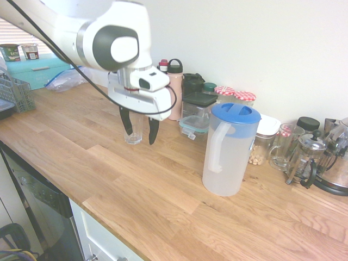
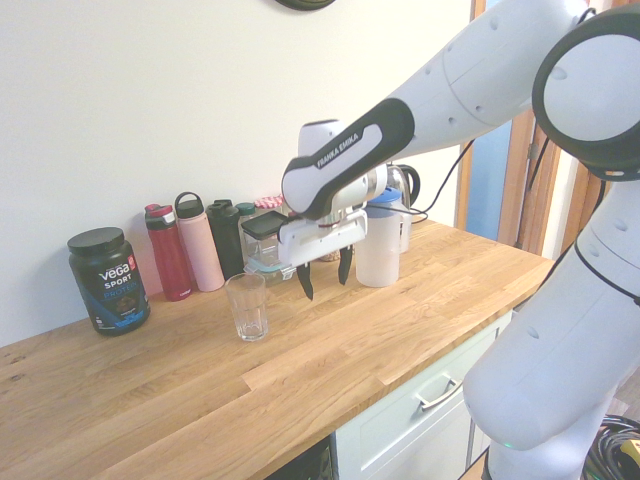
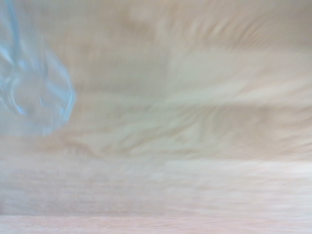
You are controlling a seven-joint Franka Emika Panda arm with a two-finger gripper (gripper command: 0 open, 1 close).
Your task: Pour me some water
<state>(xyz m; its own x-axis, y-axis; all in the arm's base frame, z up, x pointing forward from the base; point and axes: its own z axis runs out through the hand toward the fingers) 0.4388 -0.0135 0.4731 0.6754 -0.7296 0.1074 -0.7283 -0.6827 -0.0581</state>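
my gripper (image 2: pixel 325 281) hangs above the counter (image 2: pixel 190 400), fingers spread wide, nothing between them. the drinking glass (image 2: pixel 248 307) stands upright, near the gripper and apart from it as the second exterior view shows.

risks noted. first, a knock: if i come down or swing sideways without lining up on the glass, a fingertip could catch its rim and tip it. the wrist view is blurred and has the glass only at its border, so aim from there would be poor. second, the grip: the pitcher (image 1: pixel 229 157) is tall and broad, and its wall may prove too wide for my fingers; the handle (image 1: pixel 218 148) looks the safer hold, but an off-centre grasp there could let a heavy body swing or twist as it lifts. third, the pour: a spout not turned to the glass, a closed lid or too steep a tilt could send water over the wood. fourth, clutter: the storage container (image 1: pixel 194 122) sits close behind and could be bumped on approach.

condition of the item: the water is in the pitcher, which stands upright on the counter, well apart from the glass. walls frosted and translucent, lid (image 1: pixel 236 113) blue and seated, handle whitish. the water level i cannot make out through the haze.
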